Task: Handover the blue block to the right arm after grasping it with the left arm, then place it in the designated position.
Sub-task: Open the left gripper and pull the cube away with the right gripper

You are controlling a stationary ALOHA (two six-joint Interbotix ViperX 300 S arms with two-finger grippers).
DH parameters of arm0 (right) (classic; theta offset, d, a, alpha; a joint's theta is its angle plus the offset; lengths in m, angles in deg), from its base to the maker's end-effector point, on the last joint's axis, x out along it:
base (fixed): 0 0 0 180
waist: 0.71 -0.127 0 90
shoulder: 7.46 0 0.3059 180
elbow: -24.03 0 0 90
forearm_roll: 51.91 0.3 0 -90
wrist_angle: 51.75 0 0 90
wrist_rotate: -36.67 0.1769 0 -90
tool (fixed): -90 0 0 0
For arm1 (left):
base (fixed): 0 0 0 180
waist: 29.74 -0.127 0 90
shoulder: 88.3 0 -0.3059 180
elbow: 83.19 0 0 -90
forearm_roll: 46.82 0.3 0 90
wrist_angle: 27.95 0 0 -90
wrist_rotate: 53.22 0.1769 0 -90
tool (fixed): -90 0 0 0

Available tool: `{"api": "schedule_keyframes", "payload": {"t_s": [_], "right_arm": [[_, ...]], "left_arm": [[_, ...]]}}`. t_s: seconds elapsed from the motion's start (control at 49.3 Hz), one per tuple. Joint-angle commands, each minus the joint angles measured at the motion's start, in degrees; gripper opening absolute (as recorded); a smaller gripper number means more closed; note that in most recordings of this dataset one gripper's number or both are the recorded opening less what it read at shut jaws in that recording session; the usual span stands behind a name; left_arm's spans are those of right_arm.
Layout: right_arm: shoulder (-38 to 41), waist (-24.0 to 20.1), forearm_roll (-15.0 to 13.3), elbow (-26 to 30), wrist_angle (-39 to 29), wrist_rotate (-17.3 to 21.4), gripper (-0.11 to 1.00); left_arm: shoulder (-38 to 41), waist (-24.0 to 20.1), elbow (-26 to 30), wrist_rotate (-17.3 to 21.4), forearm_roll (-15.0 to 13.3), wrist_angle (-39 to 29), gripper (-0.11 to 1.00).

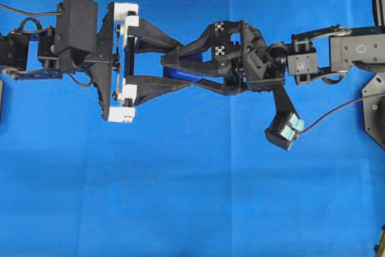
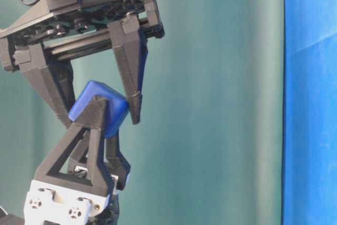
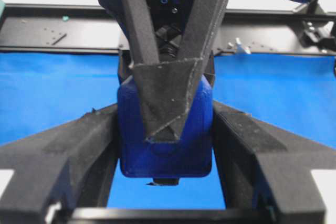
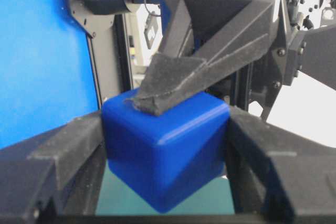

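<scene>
I have the block (image 1: 180, 75) up in the air at mid-scene, well above the cloth (image 1: 192, 197), with both grippers on it at once. The left gripper (image 1: 174, 71) reaches in from the left, its jaws half closed and pressing the block's two sides; my left wrist view shows each finger (image 3: 89, 145) flat against a face. The right gripper (image 1: 171, 64) comes in from the right, rolled so its fingers cross mine: in the right wrist view its jaws sit against the block's left and right faces, while a left finger lies over the top. So both hands clamp the block, as far as I can judge.

By my reading, pickup and lift are done, and the handover is at its midpoint: the right has taken hold, the left has not let go. Still left: open the left, back it away, then carry the block down to its spot, which I cannot pick out here.
</scene>
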Motion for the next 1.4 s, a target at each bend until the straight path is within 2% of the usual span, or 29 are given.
{"api": "schedule_keyframes", "payload": {"t_s": [0.0, 0.182, 0.304, 0.385, 0.73, 1.135, 1.379], "right_arm": [[-0.7, 0.2, 0.3, 1.6, 0.2, 0.4, 0.53], [-0.8, 0.2, 0.2, 1.6, 0.2, 0.4, 0.53], [-0.7, 0.2, 0.3, 1.6, 0.2, 0.4, 0.53], [-0.7, 0.2, 0.3, 1.6, 0.1, 0.4, 0.53], [-2.6, 0.2, 0.3, -0.4, -0.8, 0.5, 0.53], [-14.9, -0.5, 0.3, -9.1, -4.8, 0.5, 0.53], [-19.1, -1.8, 0.3, -11.2, -9.8, 0.5, 0.53]], "left_arm": [[-0.6, 0.1, 1.1, 0.2, 0.2, 0.7, 0.46], [-0.5, 0.2, 1.1, 0.2, 0.2, 1.2, 0.49], [-0.5, 0.1, 1.1, 0.2, 0.2, 1.3, 0.81], [-0.6, 0.1, 1.0, 0.2, 0.2, 1.2, 0.92], [-1.1, 0.2, 0.6, 0.2, 0.1, 1.2, 0.91], [-3.3, 0.2, -1.4, 0.2, 0.1, 1.1, 0.91], [-3.6, 0.2, -1.6, 0.2, 0.2, 1.0, 0.91]]}}
